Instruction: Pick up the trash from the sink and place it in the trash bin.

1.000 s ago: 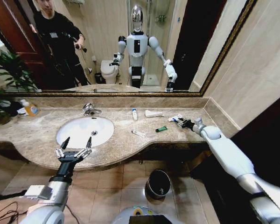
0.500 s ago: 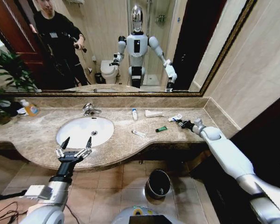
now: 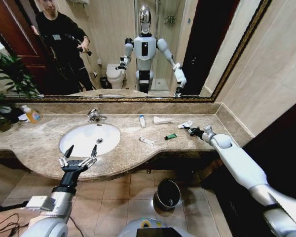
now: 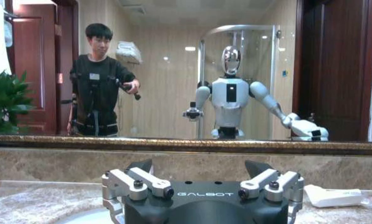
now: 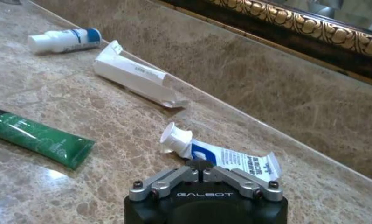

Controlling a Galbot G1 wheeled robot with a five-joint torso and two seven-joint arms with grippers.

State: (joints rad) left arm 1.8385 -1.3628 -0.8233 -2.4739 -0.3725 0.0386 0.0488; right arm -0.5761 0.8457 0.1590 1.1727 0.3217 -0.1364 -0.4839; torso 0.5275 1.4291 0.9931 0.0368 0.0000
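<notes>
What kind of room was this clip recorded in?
Almost certainly a bathroom, perhaps a hotel's: a white oval sink with a chrome faucet set in a beige marble countertop, a wide framed mirror behind it reflecting a toilet, and toiletry tubes on the counter.

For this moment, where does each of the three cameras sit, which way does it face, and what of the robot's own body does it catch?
Head view: up high, looking down at the countertop, sink and trash bin; both arms show.
Left wrist view: behind the open left gripper, low at the counter's front, facing the mirror.
Right wrist view: behind the shut right gripper, close over the white-and-blue tube.
Shared: head and right wrist views both show the green tube.
</notes>
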